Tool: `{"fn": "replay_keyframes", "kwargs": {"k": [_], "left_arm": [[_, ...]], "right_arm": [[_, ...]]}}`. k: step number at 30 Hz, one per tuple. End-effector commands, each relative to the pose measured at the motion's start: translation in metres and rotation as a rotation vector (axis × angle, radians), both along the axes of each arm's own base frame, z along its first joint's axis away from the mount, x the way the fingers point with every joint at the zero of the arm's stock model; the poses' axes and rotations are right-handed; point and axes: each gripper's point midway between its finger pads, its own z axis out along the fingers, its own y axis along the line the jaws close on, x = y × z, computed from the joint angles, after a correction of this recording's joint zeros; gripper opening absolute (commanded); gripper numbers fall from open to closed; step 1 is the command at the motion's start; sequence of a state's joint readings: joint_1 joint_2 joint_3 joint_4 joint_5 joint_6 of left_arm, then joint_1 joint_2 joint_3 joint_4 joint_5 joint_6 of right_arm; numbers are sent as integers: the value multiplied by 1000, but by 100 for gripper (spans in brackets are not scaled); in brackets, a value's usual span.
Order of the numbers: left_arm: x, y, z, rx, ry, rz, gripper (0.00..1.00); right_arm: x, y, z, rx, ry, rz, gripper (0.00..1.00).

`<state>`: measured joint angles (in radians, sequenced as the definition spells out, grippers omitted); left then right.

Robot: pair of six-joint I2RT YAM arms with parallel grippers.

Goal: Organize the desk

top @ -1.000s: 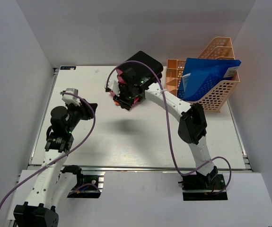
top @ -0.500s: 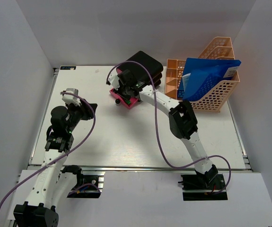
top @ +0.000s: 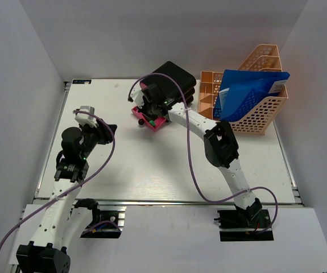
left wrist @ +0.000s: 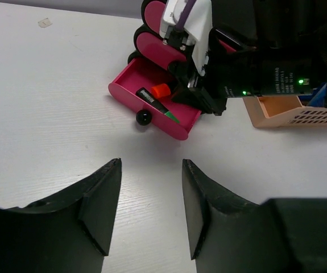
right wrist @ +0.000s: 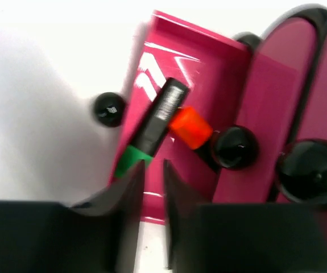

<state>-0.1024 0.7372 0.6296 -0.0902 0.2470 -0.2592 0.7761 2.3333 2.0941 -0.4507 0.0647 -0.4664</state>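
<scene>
The white desk [top: 152,170] carries a black-and-pink drawer box [top: 172,77] at the back. Its lowest pink drawer [left wrist: 123,91] is pulled out onto the desk, black knob [left wrist: 144,118] in front. Inside lie a black marker with a green end [right wrist: 162,111] and an orange-capped piece [right wrist: 190,126]. My right gripper [right wrist: 152,165] hangs over the drawer just beside the marker's green end, jaws a narrow gap apart with only the pink floor between them. My left gripper [left wrist: 150,165] stands open over bare desk, well short of the drawer.
A peach mesh file rack [top: 265,114] holding a blue folder [top: 248,91] stands at the back right, with a small peach tray [top: 208,91] beside the drawer box. The right arm reaches across the middle of the desk. White walls enclose the desk.
The right arm came down onto the pulled-out drawer and its jaws narrowed. The left arm has not moved.
</scene>
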Motion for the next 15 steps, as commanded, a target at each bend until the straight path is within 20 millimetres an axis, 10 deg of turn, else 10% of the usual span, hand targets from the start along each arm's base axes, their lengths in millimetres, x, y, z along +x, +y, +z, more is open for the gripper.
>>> {"fn": "replay_keyframes", "kwargs": {"k": [1, 8, 15], "left_arm": [[0, -4, -1, 5, -1, -20, 55], [12, -28, -37, -76, 151, -144, 12], [46, -58, -92, -200, 380, -212, 12]], "right_arm": [[-32, 6, 65, 157, 63, 93, 10], [-134, -33, 101, 383, 321, 309, 0], [-154, -104, 76, 438, 386, 222, 0]]}}
